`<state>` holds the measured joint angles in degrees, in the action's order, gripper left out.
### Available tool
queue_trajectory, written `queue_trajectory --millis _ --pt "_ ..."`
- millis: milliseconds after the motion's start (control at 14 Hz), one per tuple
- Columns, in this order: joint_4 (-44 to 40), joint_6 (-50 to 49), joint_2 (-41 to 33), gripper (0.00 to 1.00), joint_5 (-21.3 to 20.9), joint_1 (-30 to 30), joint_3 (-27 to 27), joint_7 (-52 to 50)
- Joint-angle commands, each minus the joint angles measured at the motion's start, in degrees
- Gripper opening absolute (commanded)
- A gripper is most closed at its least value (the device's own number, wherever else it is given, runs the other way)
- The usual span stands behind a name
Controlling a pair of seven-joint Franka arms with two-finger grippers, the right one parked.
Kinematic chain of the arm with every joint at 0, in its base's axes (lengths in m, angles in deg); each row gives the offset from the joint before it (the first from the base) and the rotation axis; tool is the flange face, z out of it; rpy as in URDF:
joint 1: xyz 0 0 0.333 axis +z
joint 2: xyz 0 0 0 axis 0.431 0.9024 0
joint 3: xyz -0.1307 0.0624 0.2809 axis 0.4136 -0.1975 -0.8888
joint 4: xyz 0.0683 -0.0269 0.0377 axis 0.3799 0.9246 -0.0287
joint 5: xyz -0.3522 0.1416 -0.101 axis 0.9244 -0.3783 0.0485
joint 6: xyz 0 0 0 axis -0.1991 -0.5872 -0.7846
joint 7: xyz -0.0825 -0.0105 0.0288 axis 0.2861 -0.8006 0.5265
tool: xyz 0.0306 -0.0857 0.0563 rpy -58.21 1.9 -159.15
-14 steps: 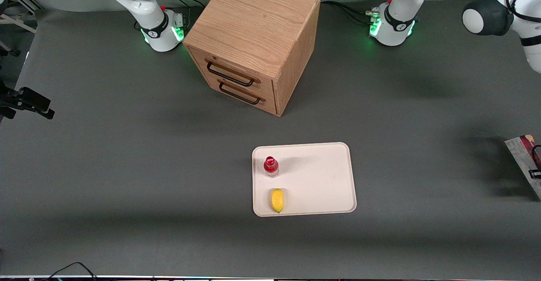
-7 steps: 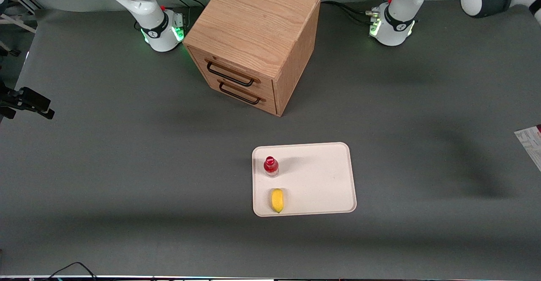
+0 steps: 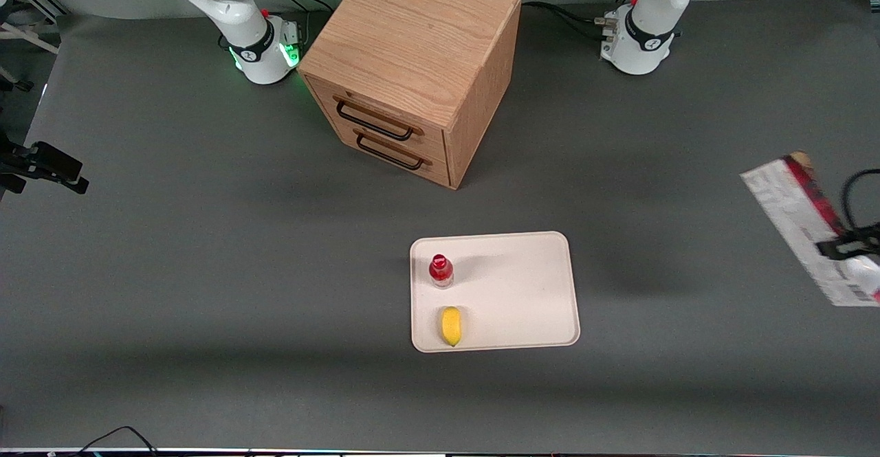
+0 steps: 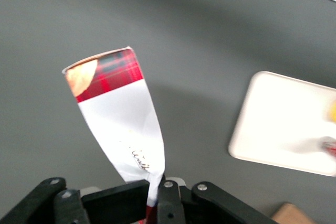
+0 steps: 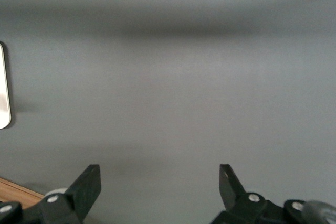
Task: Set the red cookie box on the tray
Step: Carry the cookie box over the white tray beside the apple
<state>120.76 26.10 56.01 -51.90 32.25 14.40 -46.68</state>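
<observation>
The claw [image 4: 157, 192] is clenched on a long edge of the box [image 3: 804, 227], partway along, and it hangs above the table [image 3: 206, 271] at the working arm's end, well apart from the tray [image 3: 522, 285]. The box is in the air, tilted, with its grey-white side turned to the front camera and only a thin strip of the red face showing. In the wrist view most of its length sticks out free from the fingers [image 4: 168, 203], but the grip is partway along the box.

I think the carry to the tray is only beginning. The main risk I see comes from this edge grip: the long free part can swing or turn between the fingers when the arm moves sideways, and the cardboard may bend or slip out. If it turns, the box will arrive at a different angle than planned.

The tray is not empty. A bottle [image 3: 441, 270] with a red cap stands on it and a yellow fruit [image 3: 451, 326] lies nearer to the front camera, both on the part toward the parked arm's end. The bare part is toward the working arm. The box looks nearly as long as the short side of the tray, so a bad angle could leave one end on the rim, or push the bottle over. The cabinet [image 3: 412, 65] stands away from the path, I believe.
</observation>
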Motion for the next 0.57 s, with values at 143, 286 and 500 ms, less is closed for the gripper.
queue_trajectory --millis 143,286,500 --pt "13.0 11.5 0.6 0.0 -8.9 -0.9 20.7 -22.1" --pt "20.2 21.4 2.8 0.0 -10.7 -1.5 23.2 -23.4" --pt "22.8 32.1 11.0 0.0 -16.3 -3.7 23.6 -22.2"
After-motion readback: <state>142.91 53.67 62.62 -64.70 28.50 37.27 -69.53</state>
